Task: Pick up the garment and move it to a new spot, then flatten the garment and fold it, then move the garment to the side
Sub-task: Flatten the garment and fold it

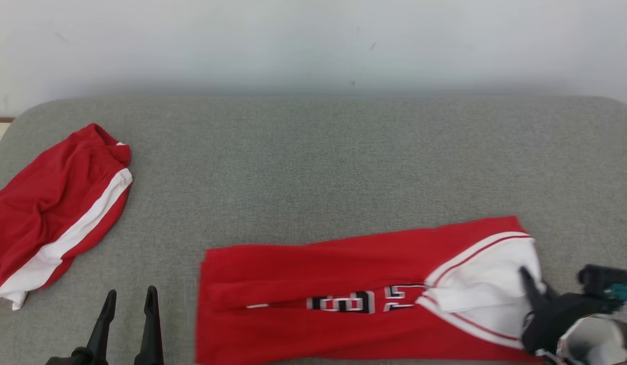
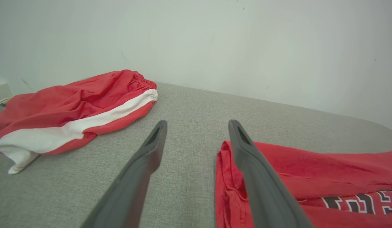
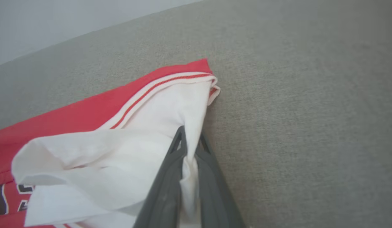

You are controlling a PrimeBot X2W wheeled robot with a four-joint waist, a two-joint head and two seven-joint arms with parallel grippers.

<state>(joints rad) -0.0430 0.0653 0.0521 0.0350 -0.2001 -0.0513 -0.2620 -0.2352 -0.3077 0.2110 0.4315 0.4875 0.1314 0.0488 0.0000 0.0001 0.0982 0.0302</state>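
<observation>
Two ends, two arms: we read the garment (image 1: 343,274) lying left-to-right along the grey surface (image 1: 313,167) near edge | right gripper (image 3: 190,141) pinches its white end | left gripper (image 1: 131,301), fingers spread, just beside its red end

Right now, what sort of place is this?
Probably an indoor room set up for folding clothes: a grey padded surface against a plain white wall, with a red jersey and red shorts on it.

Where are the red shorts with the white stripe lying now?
In the head view, the red shorts lie at the left of the grey surface, apart from the jersey.
</observation>
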